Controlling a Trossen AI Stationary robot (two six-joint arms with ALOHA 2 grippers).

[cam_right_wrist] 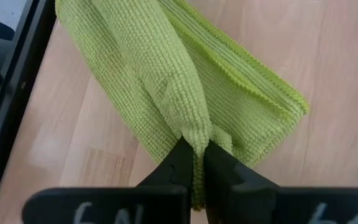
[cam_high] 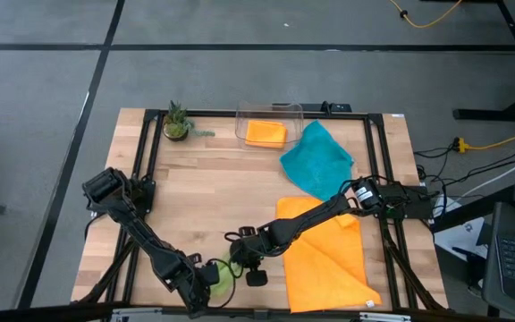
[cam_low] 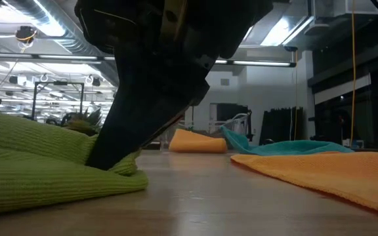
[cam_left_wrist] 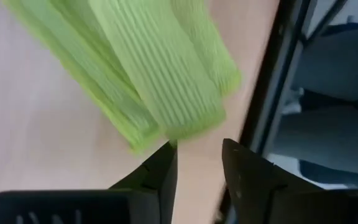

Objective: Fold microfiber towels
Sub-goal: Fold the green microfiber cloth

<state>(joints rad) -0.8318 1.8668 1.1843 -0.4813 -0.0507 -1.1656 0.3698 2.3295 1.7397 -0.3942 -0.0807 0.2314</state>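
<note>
Lime green ribbed microfiber towel (cam_low: 38,164) fills the near left of the low view, bunched in soft folds on the pale wooden table (cam_high: 231,197). Seen from above, this green towel (cam_high: 223,273) lies at the table's near edge, left of centre, between the two arms' ends.

The right gripper (cam_right_wrist: 194,163) is pinched shut on a fold of the lime green towel (cam_right_wrist: 185,81), the cloth squeezed between its dark fingers (cam_right_wrist: 178,163) and spreading away from them over the wood. The right arm reaches from the table's right side across a large orange microfiber towel (cam_high: 329,255) to get there.

The left gripper (cam_left_wrist: 197,163) sits at the near left edge, its fingers (cam_left_wrist: 163,171) parted with bare table showing between them; the folded end of the green towel (cam_left_wrist: 166,87) lies just beyond the fingertips, not clamped. Whether a fingertip touches the cloth I cannot tell.

The large orange towel lies open and a little creased on the near right part of the table. A teal microfiber towel (cam_high: 316,161) lies crumpled just beyond it, toward the far right. A second orange towel (cam_high: 265,133), folded small, rests inside a clear plastic bin (cam_high: 298,114) at the far edge. A small potted plant (cam_high: 177,122) stands at the far left.
</note>
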